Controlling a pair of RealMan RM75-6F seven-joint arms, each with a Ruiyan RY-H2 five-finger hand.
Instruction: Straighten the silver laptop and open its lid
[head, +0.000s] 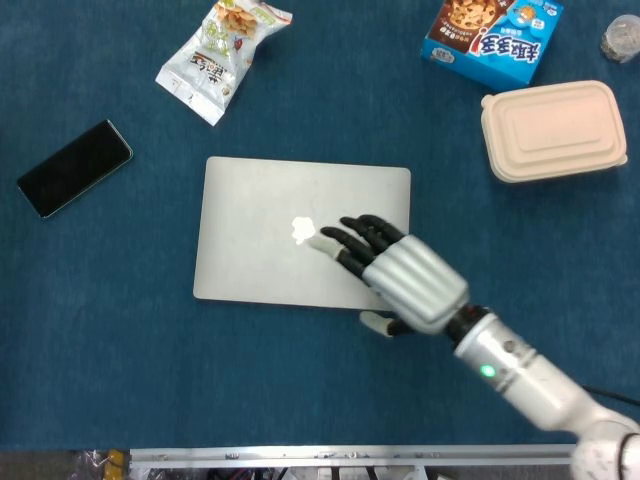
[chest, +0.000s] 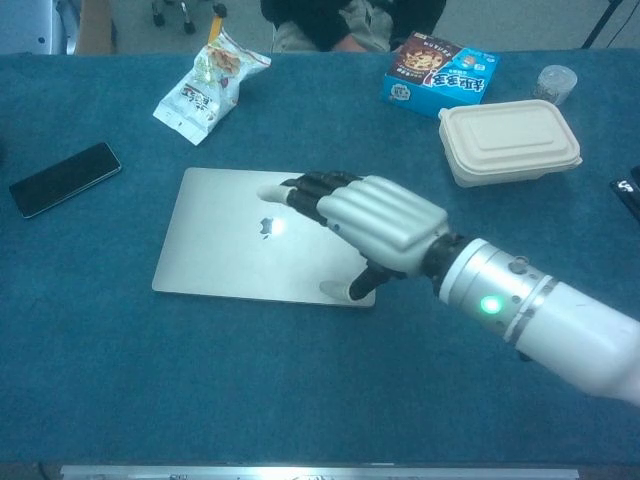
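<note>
The silver laptop (head: 260, 240) (chest: 220, 245) lies shut on the blue table, logo up, its edges almost square to the table front. My right hand (head: 395, 270) (chest: 375, 220) reaches in from the lower right and hovers over the lid's right half. Its fingers are stretched out and apart, pointing left toward the logo. The thumb tip (head: 377, 322) (chest: 335, 290) sits at the laptop's front edge near the right corner. Whether the hand touches the lid I cannot tell. It holds nothing. My left hand shows in neither view.
A black phone (head: 75, 167) lies at the left and a snack bag (head: 222, 55) at the back left. At the back right are a blue biscuit box (head: 490, 35), a beige lidded container (head: 553, 130) and a small cup (head: 622, 38).
</note>
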